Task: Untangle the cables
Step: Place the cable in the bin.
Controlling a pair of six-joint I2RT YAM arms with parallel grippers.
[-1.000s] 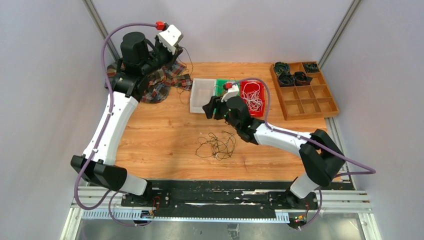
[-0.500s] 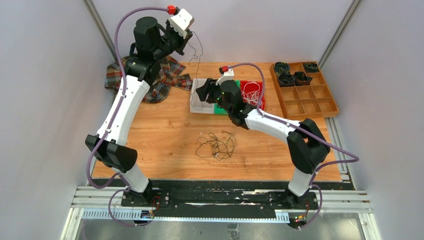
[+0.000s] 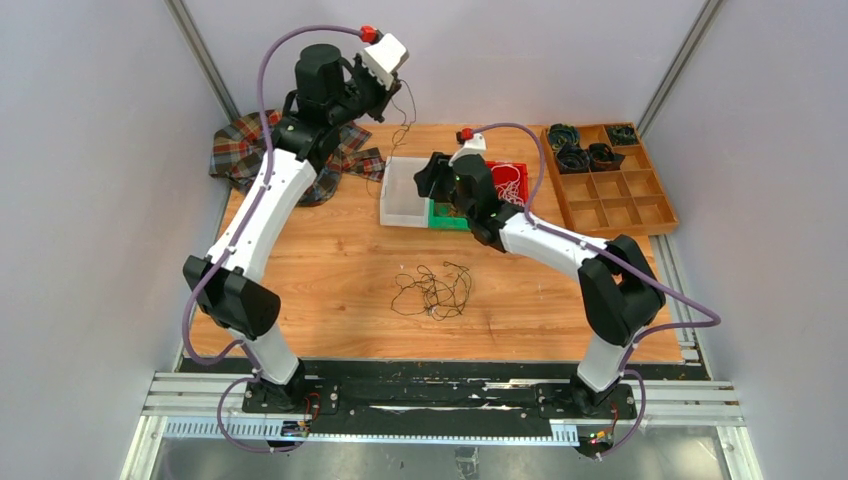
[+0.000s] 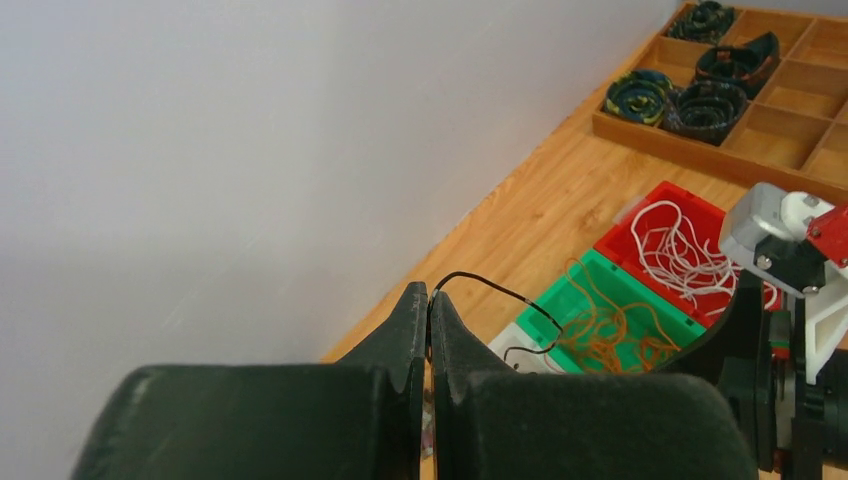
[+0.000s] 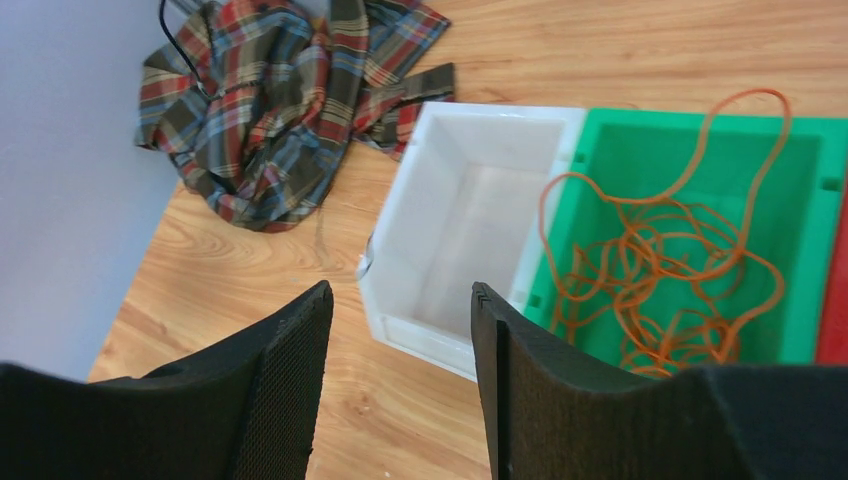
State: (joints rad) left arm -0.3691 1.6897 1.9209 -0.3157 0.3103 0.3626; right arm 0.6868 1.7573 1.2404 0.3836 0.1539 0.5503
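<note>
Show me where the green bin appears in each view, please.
Top external: back centre, green bin half hidden under the right arm.
Left wrist: lower right, holding orange cables.
Right wrist: right half of the picture.
Shared landmark: the red bin beside it, in all three.

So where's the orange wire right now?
In the right wrist view, the orange wire lies coiled in the green bin, between the white bin and the red bin, just beyond the right hand.
</note>
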